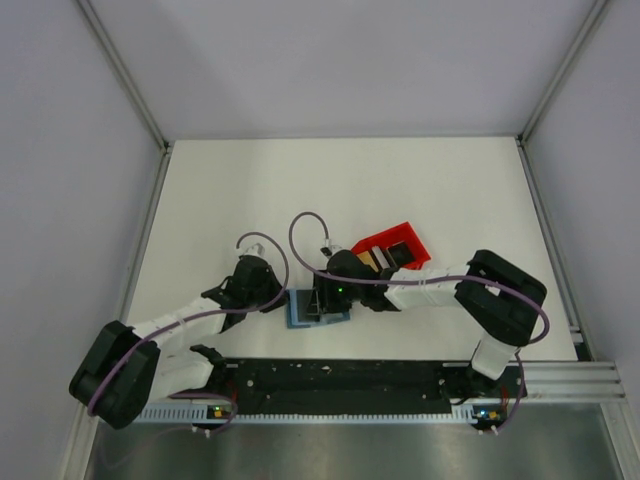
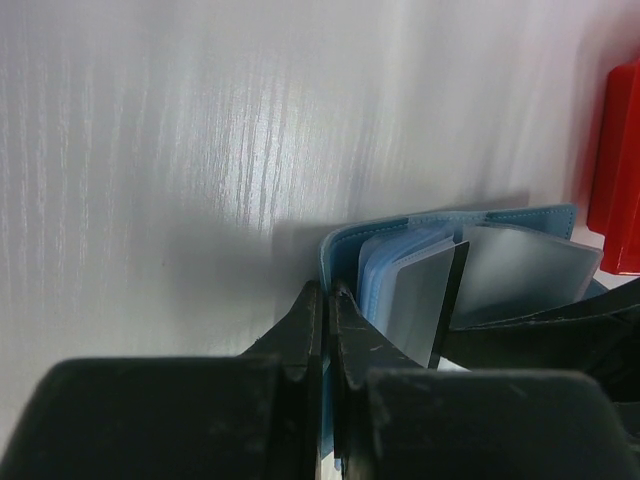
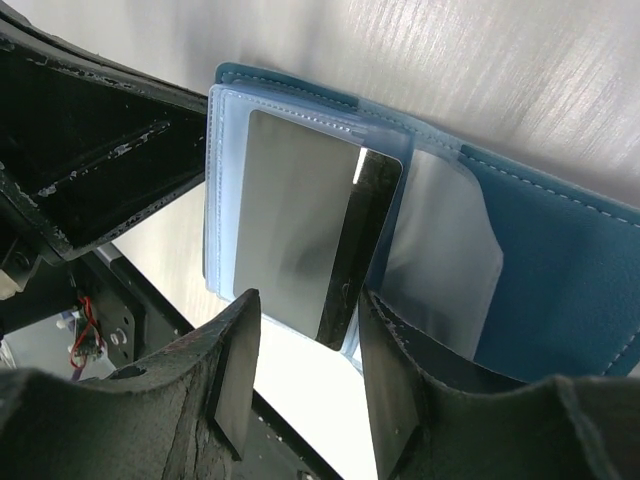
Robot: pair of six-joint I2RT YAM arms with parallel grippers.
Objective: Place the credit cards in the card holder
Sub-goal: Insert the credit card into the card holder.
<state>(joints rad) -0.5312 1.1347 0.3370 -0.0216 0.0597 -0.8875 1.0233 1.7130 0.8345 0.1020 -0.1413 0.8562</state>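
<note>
Two matte black left fingers (image 2: 300,335) pinch shut on the cover edge of the stitched teal card holder (image 3: 560,250). The right fingers (image 3: 235,375) stand apart, flanking a glossy grey credit card (image 3: 300,220) part-slid into its clear sleeve (image 3: 224,200), on the white grained surface (image 2: 200,150).

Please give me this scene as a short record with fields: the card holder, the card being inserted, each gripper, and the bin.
card holder: teal, open, clear pockets showing
card: shiny grey with a dark stripe, partly inside a pocket
left gripper: shut on the card holder's cover edge
right gripper: fingers apart around the card's lower end; grip unclear
red bin: right of the card holder, holds other cards
</note>
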